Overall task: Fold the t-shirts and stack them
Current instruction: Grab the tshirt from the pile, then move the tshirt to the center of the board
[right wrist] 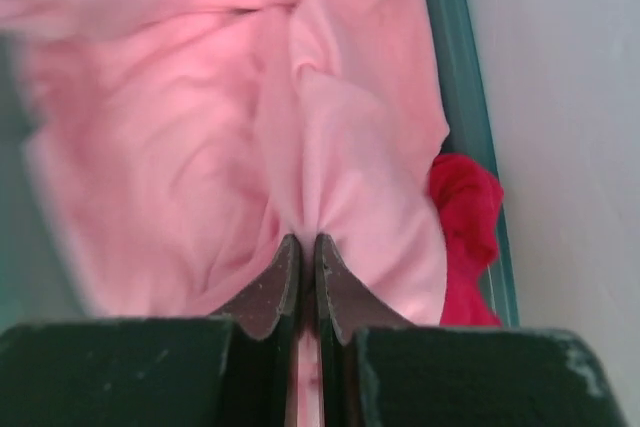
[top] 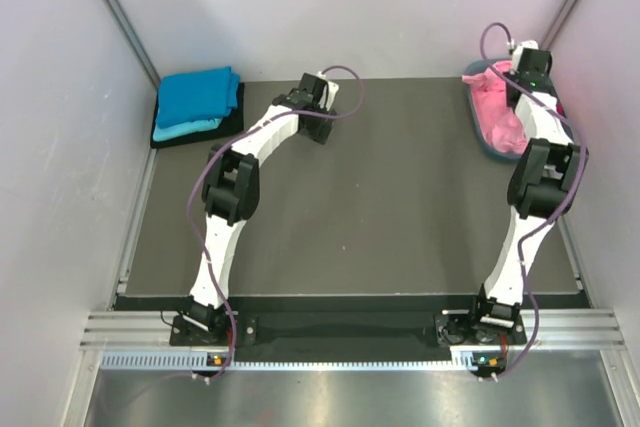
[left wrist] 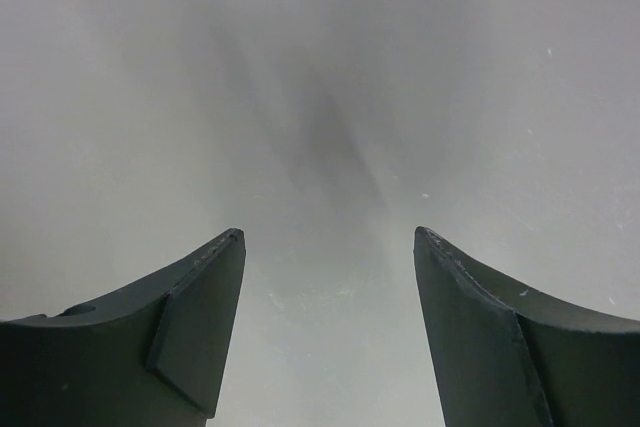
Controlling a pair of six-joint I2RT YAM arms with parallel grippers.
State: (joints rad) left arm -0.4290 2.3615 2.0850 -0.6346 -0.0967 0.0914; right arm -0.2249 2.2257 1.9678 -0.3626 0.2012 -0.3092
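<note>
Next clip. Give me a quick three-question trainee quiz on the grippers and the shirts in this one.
1. True or false: the right gripper is shut on the pink shirt.
2. What colour is the top shirt of the folded stack? A red, B bright blue, C black.
3. Fill in: the left gripper is ____ and holds nothing.

Key: 1 true; 2 B; 3 open.
</note>
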